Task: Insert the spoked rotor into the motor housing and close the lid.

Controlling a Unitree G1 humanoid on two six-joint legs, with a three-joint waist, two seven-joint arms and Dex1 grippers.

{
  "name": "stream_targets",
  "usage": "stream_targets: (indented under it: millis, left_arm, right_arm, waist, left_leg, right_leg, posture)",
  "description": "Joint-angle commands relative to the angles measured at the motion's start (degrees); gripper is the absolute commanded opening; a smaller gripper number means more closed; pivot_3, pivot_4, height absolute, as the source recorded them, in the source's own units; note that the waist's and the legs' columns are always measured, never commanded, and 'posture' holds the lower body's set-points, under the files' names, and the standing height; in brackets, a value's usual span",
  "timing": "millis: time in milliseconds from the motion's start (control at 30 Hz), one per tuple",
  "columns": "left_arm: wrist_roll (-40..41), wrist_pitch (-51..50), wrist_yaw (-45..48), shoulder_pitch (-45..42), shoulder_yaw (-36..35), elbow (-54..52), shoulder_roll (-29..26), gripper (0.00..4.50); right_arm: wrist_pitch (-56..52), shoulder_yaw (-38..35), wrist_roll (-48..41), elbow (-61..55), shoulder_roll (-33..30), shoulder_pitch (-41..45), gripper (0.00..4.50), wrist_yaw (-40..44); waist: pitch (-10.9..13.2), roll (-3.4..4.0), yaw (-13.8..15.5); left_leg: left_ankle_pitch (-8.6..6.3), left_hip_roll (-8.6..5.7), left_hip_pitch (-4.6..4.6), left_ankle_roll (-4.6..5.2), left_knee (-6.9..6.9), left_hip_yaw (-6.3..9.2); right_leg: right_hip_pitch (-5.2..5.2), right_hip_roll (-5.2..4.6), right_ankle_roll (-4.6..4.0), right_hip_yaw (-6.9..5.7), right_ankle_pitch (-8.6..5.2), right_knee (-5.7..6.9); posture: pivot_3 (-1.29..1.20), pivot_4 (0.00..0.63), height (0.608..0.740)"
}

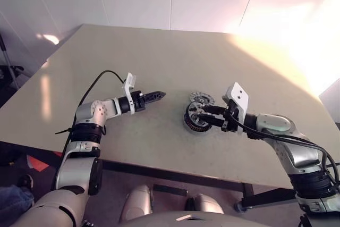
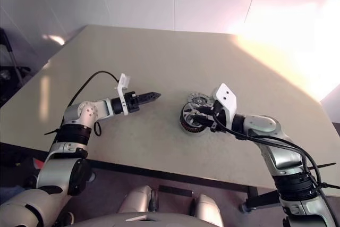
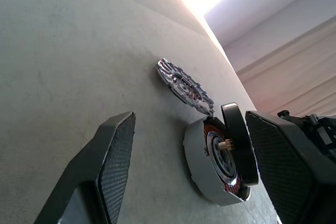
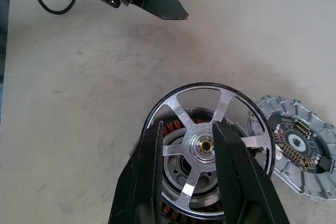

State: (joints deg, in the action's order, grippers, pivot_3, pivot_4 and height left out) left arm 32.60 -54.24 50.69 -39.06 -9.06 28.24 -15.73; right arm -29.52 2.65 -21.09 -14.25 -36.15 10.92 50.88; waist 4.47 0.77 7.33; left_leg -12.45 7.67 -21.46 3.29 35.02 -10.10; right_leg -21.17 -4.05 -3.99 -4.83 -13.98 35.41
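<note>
Spoked rotor (image 4: 202,145) tilted atop motor housing (image 3: 202,163), lid (image 4: 296,148) beside.

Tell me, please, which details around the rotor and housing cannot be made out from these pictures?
- Whether the spoked rotor is fully seated in the motor housing: in the left wrist view it leans at the housing's mouth, partly behind the left claw's finger.
- Whether the right claw grips the rotor or only straddles its hub: its fingers cover the contact.
- The lid: cut by the right wrist view's edge; too small in the head views.
</note>
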Motion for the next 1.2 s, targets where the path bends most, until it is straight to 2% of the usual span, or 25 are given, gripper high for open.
stream_targets:
  millis: [33,500,600,700,1200]
  left_arm:
    - [1.17,-0.15,0.08,0.95,0.43,-4.07,0.12,3.55]
    - [1.44,-0.64,-0.8,2.84,1.01,-6.65,1.34,3.55]
    - [1.37,-0.37,-0.93,2.65,0.91,-6.43,1.2,3.55]
    - [1.3,-0.17,-0.98,2.46,0.74,-6.17,1.0,3.55]
    - [0.75,0.67,-1.06,2.99,1.74,-5.85,0.91,3.55]
  right_arm:
    - [1.58,-0.43,0.18,1.22,0.58,1.16,1.63,-0.31]
    - [1.93,0.2,1.09,3.93,1.12,1.91,1.63,-0.59]
    - [1.93,0.52,1.34,4.24,1.13,2.07,1.07,-0.46]
    - [2.09,0.56,1.67,4.55,1.16,2.33,0.03,-0.54]
    - [2.08,-0.95,0.94,2.78,0.87,3.74,0.01,-0.88]
  waist:
    - [0.0,0.0,-0.03]
    - [0.0,0.0,-0.05]
    - [0.0,0.0,-0.06]
    - [0.0,0.0,-0.07]
    - [0.0,0.0,-0.07]
  left_leg:
    - [0.0,0.0,0.0,0.0,0.0,0.0]
    - [0.01,0.0,0.01,-0.01,0.0,0.0]
    - [0.01,0.0,0.01,0.0,0.0,0.0]
    - [0.01,0.0,0.02,0.0,0.0,0.0]
    - [0.01,0.0,0.01,0.01,0.0,0.0]
  right_leg:
    - [0.01,0.0,0.0,0.0,0.0,0.0]
    - [0.0,0.0,0.0,0.0,0.0,0.01]
    - [0.01,0.0,0.0,0.0,0.0,0.01]
    - [0.01,0.0,0.0,0.0,0.0,0.01]
    - [0.01,0.0,0.0,0.0,0.0,0.01]
  posture:
    - [0.0,0.0,0.74]
    - [0.0,0.0,0.74]
    - [0.0,0.0,0.74]
    - [0.0,0.0,0.74]
    - [0.0,0.0,0.74]
